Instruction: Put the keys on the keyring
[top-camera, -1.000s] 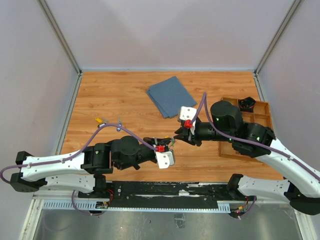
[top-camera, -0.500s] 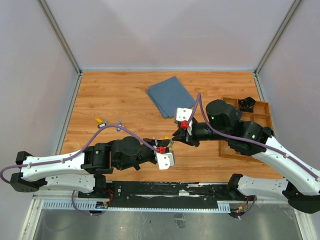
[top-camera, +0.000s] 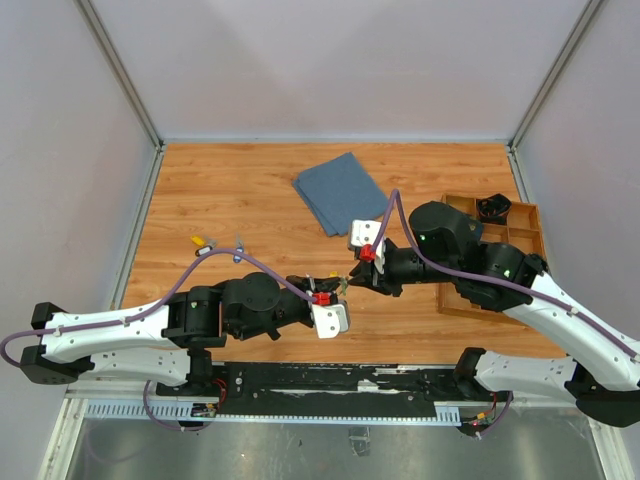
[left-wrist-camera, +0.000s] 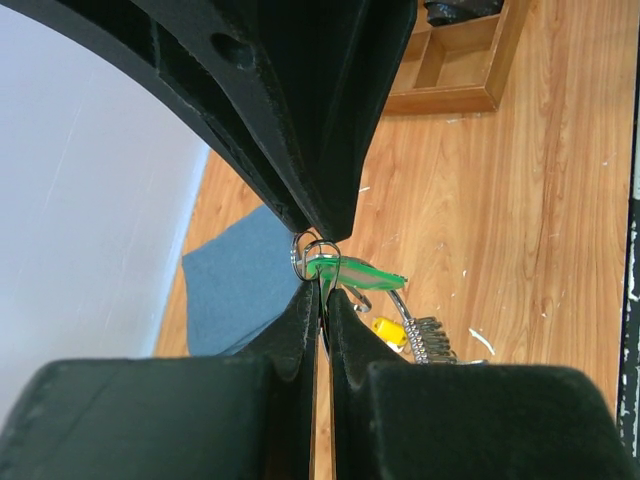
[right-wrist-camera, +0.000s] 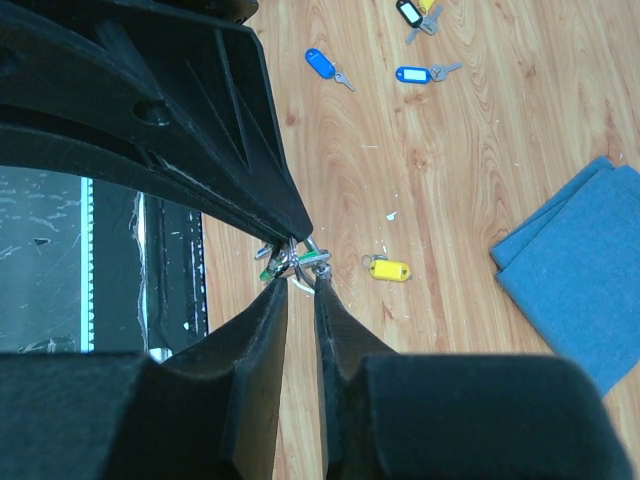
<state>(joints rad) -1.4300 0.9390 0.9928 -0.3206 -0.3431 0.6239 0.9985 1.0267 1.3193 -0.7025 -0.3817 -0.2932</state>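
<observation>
Wooden table with cloth, tray at right edge. Closed left gripper, barely parted right gripper crowd green key and keyring; holds unclear.

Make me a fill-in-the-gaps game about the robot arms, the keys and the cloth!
1. The folded cloth is coloured ____.
2. The key tag at the left gripper's fingertips is ____.
3. The loose tag lying nearest the cloth is ____.
4. The wooden tray sits on the robot's ____ side.
Missing words: blue, green, yellow, right.
</observation>
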